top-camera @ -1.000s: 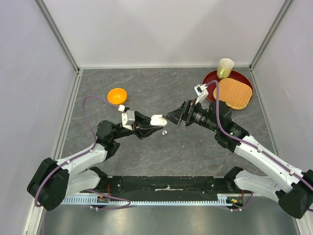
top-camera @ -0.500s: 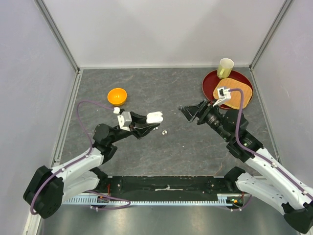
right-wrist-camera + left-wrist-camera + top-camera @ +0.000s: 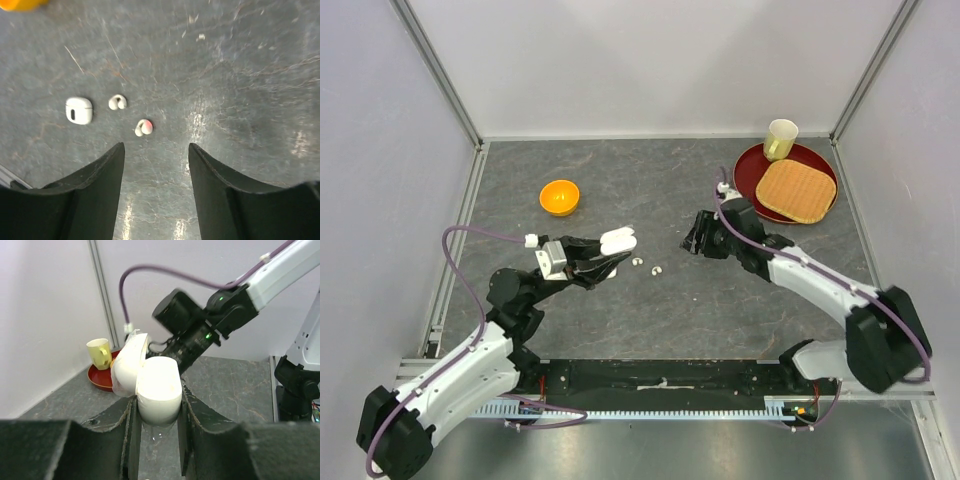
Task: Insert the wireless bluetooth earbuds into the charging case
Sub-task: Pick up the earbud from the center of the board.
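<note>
My left gripper (image 3: 612, 252) is shut on a white charging case (image 3: 620, 238) and holds it above the table. The case's lid stands open in the left wrist view (image 3: 159, 387). Two tiny white earbuds lie on the grey table just right of it, one (image 3: 638, 262) beside the other (image 3: 657, 269). My right gripper (image 3: 692, 238) is open and empty, hanging right of them. In the right wrist view (image 3: 156, 150) the earbuds lie ahead of its fingers, the far one (image 3: 117, 102) plain white and the near one (image 3: 143, 127) with a pink spot. A second small white case (image 3: 79, 110) lies on the table left of them.
An orange bowl (image 3: 559, 196) sits at the left back. A red tray (image 3: 748, 165) at the right back carries a yellow cup (image 3: 781, 138) and a wooden board (image 3: 795, 190). Grey walls close in the table on three sides.
My left arm has drawn back to the left with the case. My right gripper has pulled away from the case and turned down toward the table. A second earbud now shows beside the first.
</note>
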`<state>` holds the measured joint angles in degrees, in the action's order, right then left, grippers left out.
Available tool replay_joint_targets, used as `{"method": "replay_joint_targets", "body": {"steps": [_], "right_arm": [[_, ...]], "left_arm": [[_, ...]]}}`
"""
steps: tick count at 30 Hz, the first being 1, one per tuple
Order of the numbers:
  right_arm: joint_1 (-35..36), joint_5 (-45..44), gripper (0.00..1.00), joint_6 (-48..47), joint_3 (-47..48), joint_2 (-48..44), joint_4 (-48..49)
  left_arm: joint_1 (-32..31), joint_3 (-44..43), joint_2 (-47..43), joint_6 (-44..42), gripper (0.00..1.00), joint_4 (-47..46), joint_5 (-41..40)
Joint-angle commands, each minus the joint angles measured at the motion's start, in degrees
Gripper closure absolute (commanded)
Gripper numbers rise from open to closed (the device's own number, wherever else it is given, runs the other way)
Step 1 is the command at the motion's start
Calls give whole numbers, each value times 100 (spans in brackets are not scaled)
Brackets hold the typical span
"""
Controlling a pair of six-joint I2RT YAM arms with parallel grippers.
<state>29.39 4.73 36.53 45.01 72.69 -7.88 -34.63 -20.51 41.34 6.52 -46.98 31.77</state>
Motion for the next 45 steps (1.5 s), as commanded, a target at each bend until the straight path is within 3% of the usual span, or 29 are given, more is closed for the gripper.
{"method": "replay_joint_targets", "body": {"steps": [1,4,10,22,45], "right_arm": [[-3,800,41,-121,455,719,251],[6,1056,44,-120,604,1247,682],[128,1354,47,-471,1562,2363,543],[726,1153,52,-665,2846,4139,305],[964,819,55,-1052,2961,4429,-91]], "left_arm": [[-17,109,-311,-292,98,198,-241],[-26,83,-460,-345,98,382,-268],[-17,65,-688,-398,98,515,-312],[-17,4,-944,-582,98,848,-338],[-17,-23,-996,-802,98,1024,-400]]}}
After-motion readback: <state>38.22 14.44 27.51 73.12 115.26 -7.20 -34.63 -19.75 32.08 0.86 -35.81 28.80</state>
